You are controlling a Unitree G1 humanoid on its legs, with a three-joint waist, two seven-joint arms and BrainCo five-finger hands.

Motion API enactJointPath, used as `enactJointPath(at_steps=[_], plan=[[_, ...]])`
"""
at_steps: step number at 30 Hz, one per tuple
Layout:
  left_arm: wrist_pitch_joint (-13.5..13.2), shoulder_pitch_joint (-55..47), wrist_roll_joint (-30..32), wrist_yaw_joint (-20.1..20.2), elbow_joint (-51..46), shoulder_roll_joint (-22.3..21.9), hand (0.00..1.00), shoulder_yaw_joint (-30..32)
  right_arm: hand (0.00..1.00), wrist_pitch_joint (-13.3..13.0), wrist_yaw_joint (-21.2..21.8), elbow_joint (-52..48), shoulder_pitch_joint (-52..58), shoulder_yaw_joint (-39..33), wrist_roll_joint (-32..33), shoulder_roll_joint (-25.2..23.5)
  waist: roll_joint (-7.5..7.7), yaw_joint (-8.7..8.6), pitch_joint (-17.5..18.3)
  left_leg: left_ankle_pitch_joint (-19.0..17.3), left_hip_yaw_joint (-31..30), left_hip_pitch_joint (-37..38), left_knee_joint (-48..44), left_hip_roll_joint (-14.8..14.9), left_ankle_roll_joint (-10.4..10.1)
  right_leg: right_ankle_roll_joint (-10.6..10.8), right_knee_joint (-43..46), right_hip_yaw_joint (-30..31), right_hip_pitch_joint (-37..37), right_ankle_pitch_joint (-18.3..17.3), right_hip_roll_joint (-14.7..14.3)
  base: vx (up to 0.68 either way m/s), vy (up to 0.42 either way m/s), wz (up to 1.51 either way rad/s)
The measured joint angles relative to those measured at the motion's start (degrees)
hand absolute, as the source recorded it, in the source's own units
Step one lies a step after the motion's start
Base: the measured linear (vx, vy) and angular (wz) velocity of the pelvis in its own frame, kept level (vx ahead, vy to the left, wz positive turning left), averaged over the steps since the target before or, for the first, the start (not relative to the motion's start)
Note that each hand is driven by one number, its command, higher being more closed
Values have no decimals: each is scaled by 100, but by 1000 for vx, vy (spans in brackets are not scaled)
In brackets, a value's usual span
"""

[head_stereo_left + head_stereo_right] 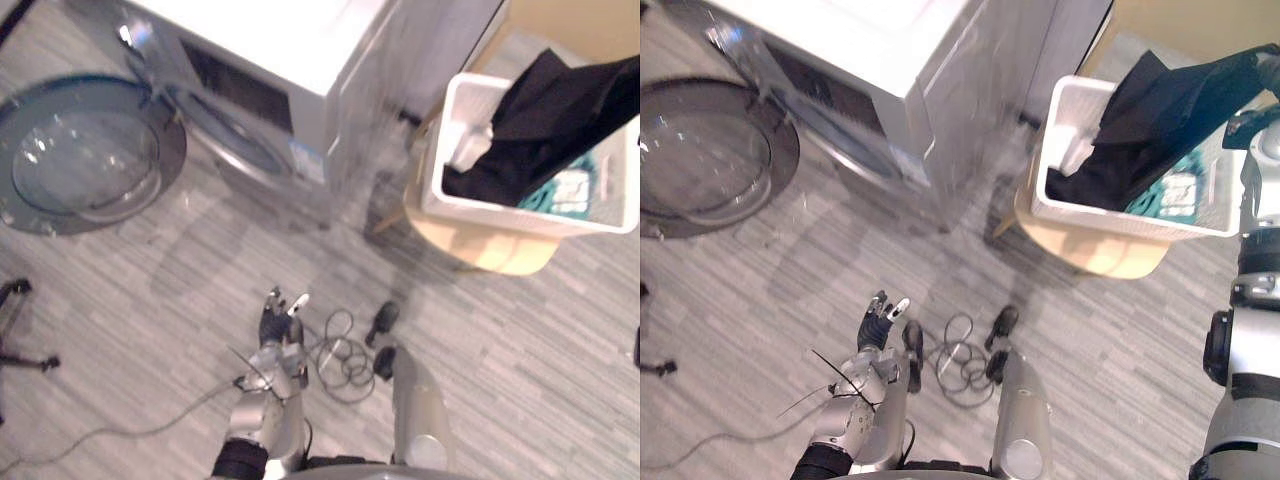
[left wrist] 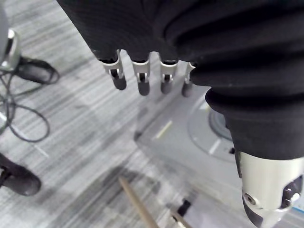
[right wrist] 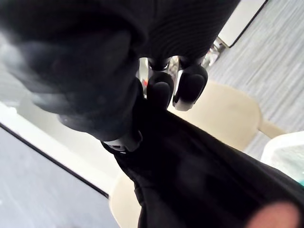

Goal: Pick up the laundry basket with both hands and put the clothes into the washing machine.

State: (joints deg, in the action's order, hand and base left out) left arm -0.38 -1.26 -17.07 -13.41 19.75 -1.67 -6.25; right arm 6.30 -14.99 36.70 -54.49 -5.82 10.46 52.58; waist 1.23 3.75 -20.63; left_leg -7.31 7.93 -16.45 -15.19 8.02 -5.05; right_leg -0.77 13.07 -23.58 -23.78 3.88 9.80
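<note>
Basket: the white laundry basket (image 1: 1110,220) sat on a beige chair (image 1: 490,250) to the right of the washing machine (image 1: 300,50), with neither hand on it.
Basket contents: a dark garment (image 1: 540,110) lay partly inside and was drawn up over the far rim; a teal garment (image 1: 565,190) lay beneath it.
Right hand: the right hand (image 3: 159,92) was raised above the basket, its fingers (image 3: 191,85) curled and pinching the dark garment.
Left hand: the left hand (image 1: 275,320) hung low over the grey floor (image 1: 150,330), its fingers (image 2: 142,83) straight and holding nothing.
Washing machine: its round door (image 1: 85,155) stood swung wide open; I could not tell whether anything lay in the drum.
</note>
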Motion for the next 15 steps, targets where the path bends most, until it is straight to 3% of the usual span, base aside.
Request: enactJointPath(at_steps=[1,6,10,15], plan=[[18,-58,12,66,94,93,0,10,100,-81,-37,-22,156,-157,44,1,-2,-42,238,9,18,309,226,-3,-13,23,-191,47,249,52,-94,198,46,-20],[121,-365,163,89,-129,185,0,264,100,-158,-123,-789,981,-788,43,-28,20,-152,731,60,32,929,666,-44,-23,90,-576,194,745,133,-268,154,41,-17],[135,-654,187,0,-1171,197,0,828,100,-296,-173,-1515,1654,-1317,14,-251,18,-293,1111,140,10,1362,877,-105,19,168,-855,316,1149,190,-301,73,23,-11],[97,-558,234,-353,-2505,251,0,1277,100,-361,-273,-1890,2110,-1644,-42,-517,-8,-307,1476,139,38,1744,1143,-107,19,220,-1263,397,1527,373,-400,6,25,-8]])
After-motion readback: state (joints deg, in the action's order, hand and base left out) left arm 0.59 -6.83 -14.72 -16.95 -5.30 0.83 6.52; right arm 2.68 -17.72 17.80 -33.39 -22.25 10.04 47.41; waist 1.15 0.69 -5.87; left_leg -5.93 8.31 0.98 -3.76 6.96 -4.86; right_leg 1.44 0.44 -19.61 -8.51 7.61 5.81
